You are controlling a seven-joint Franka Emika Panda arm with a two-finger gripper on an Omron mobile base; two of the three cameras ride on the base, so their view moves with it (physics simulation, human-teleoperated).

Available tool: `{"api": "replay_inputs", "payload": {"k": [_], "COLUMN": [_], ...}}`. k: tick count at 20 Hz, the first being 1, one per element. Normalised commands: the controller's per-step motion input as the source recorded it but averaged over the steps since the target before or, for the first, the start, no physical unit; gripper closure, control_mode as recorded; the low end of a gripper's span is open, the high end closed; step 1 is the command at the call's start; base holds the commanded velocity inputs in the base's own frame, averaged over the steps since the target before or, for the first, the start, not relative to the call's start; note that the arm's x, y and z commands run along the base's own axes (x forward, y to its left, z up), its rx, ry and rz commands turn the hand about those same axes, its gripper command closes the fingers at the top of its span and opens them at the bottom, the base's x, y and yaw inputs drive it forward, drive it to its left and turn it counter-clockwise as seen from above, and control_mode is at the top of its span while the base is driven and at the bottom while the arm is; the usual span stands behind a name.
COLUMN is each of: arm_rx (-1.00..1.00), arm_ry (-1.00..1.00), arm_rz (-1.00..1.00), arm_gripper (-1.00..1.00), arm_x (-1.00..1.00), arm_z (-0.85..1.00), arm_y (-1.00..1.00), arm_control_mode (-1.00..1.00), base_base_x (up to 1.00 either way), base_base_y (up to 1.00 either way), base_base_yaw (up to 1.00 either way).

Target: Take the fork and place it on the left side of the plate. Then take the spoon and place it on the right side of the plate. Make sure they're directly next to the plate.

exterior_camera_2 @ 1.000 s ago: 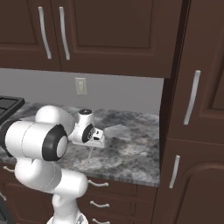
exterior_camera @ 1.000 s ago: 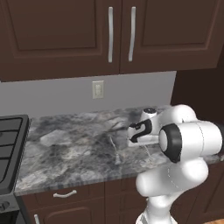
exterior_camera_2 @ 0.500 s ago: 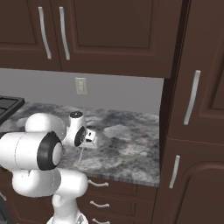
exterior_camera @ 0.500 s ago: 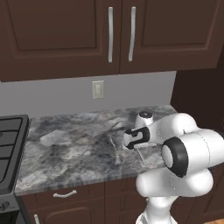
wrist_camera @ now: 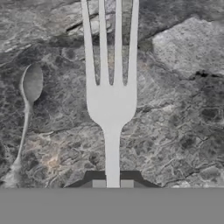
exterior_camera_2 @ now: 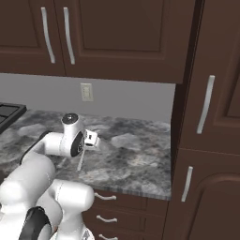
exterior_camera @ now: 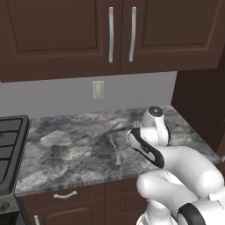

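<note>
Showing the left base view, the white arm reaches over the grey stone counter, its wrist blocking the gripper; a slim utensil lies on the stone just left of the wrist, its long axis running away from the base, though whether it is the spoon cannot be told from here.

Seen from the right base view, the gripper hangs above the counter with the fork's handle slanting downward from it, a thin pale sliver clear of the surface. The plate cannot be made out with certainty; a pale rounded patch sits on the stone to the arm's right.

Looking along the hand view, the two fingertips are closed on the fork's handle, one on each side. The fork continues straight out from the grip, tines close to the camera. The spoon rests on the stone to the picture's left, its axis roughly parallel to the fork, bowl at the far end. The coming placement probably depends on carrying the fork, axis unchanged, to the plate's left edge.
</note>
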Motion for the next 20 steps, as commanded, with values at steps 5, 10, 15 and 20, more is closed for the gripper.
{"api": "replay_inputs", "payload": {"k": [5, 10, 15, 20], "arm_rx": [-0.01, -0.01, 0.0, 0.0], "arm_ry": [-0.26, -0.27, -0.17, -0.09], "arm_rz": [0.02, 0.04, 0.02, 0.0], "arm_gripper": [1.0, 1.0, 1.0, 1.0], "arm_x": [-0.37, -0.28, -0.27, -0.39], "arm_z": [0.89, 0.9, 0.56, 0.48], "arm_y": [-0.03, -0.06, -0.01, 0.0], "arm_control_mode": [-1.0, -1.0, -1.0, -1.0], "base_base_x": [0.0, 0.0, 0.0, 0.0], "base_base_y": [0.0, 0.0, 0.0, 0.0], "base_base_yaw": [0.0, 0.0, 0.0, 0.0]}}
